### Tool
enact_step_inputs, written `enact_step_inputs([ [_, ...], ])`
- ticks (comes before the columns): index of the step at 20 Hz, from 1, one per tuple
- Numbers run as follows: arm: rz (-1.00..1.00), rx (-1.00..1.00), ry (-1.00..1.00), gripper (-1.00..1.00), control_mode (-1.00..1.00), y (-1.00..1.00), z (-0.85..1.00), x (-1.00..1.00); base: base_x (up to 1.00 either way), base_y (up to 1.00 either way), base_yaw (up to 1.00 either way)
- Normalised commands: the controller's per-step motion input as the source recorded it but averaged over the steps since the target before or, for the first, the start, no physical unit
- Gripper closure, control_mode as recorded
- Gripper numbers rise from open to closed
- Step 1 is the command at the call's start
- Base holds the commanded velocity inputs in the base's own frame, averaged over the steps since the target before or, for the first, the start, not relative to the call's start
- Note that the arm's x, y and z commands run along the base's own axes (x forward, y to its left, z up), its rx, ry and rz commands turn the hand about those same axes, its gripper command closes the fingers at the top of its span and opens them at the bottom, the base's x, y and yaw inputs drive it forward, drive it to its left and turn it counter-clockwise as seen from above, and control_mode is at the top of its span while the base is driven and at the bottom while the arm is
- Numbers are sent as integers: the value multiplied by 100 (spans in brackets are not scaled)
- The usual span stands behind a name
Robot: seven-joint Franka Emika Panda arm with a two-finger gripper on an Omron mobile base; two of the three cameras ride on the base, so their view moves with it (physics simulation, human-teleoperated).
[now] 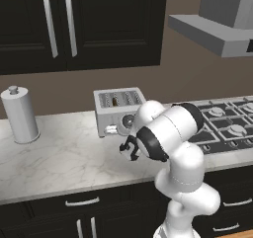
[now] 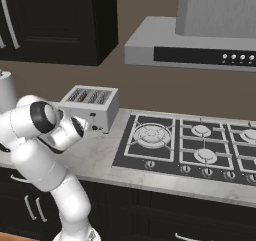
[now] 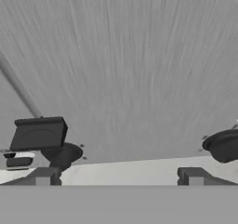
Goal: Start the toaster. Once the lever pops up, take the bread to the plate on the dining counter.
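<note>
Lighting even and moderate, rendered, source not identifiable. Upper cabinets (image 1: 99, 24) nearly black, detail lost. Soft shadow under the arm on the countertop (image 1: 59, 158). Slight sheen on the toaster (image 3: 130, 69) face just beyond the fingers (image 3: 46, 176). Images coarse; edges jagged, no lens distortion.

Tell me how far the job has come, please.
Done: the bread sits in a slot of the toaster. In hand: the open gripper is close against the toaster's front, near a lever; whether it has been pressed, I cannot tell. Left: wait for the pop-up, then carry the bread to the plate.
</note>
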Motion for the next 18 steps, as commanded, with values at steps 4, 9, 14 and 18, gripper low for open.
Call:
enact_step_inputs([
  [4,0,0,0,-100,-100,0,0,0,0,0,0],
  [9,1,0,-1,-100,-100,0,13,-6,0,0,0],
  [14,4,0,-8,-100,-100,0,36,-5,0,0,0],
  [18,3,0,-9,-100,-100,0,45,0,0,0,0],
])
